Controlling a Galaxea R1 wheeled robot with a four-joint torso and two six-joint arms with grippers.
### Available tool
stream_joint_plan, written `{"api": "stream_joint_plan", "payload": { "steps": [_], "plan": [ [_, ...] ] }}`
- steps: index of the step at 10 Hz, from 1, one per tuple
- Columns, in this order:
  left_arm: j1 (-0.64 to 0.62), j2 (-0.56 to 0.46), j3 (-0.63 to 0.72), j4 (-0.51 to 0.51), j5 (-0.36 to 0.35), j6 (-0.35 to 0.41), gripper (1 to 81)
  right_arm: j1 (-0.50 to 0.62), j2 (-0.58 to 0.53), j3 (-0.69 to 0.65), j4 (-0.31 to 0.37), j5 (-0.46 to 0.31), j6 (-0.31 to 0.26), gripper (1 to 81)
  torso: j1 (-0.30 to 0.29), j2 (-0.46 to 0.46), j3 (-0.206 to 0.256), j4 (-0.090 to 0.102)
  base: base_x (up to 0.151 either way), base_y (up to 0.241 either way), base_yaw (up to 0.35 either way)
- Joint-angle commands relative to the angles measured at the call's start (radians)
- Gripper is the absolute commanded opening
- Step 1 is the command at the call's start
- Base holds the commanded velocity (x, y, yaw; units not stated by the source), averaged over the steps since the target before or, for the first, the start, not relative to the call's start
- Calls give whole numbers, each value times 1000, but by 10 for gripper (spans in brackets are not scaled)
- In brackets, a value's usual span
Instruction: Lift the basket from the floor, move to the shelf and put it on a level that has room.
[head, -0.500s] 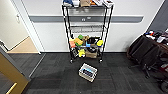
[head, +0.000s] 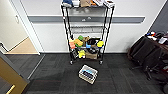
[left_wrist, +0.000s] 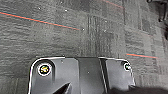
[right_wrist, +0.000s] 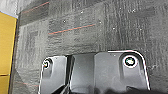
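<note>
Basket (head: 88, 73) sits skewed on the floor (head: 55, 75), just in front of the shelf (head: 86, 32). Both wrist cams look down at bare carpet; can't tell either gripper's finger state.

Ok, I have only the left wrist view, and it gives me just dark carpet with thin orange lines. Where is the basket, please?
Observer: In the head view the basket lies on the floor, a little in front of the shelf and apart from it.
Operator: Does the shelf have a level with room?
Observer: The middle level looks bare; the top and the lowest tiers are crowded with things.
Operator: Is something standing near the shelf?
Observer: A dark office chair stands toward the picture's right of the shelf, well apart from the basket.
</note>
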Motion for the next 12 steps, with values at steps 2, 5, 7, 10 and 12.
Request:
{"api": "stream_joint_plan", "payload": {
  "steps": [2, 5, 7, 10, 12],
  "plan": [
    [-41, -22, 11, -1, 51, 5, 811, 53, -22, 15, 6, -48, 0, 811, 0, 0, 0, 0, 93, 0, 0],
    [-41, -20, 10, 3, 51, 5, 811, 53, -23, 12, 6, -48, 0, 811, 0, 0, 0, 0, 103, 0, 0],
    [-41, -22, 10, 3, 49, 5, 811, 53, -25, 10, 6, -48, 1, 811, 0, 0, 0, 0, 112, 0, 0],
    [-41, -20, 10, 3, 49, 5, 811, 56, -22, 9, 6, -48, 1, 811, 0, 0, 0, 0, 111, 0, 0],
    [-41, -22, 10, 3, 49, 5, 811, 53, -22, 7, 6, -50, 4, 811, 0, 0, 0, 0, 112, 0, 0]
  ]
}}
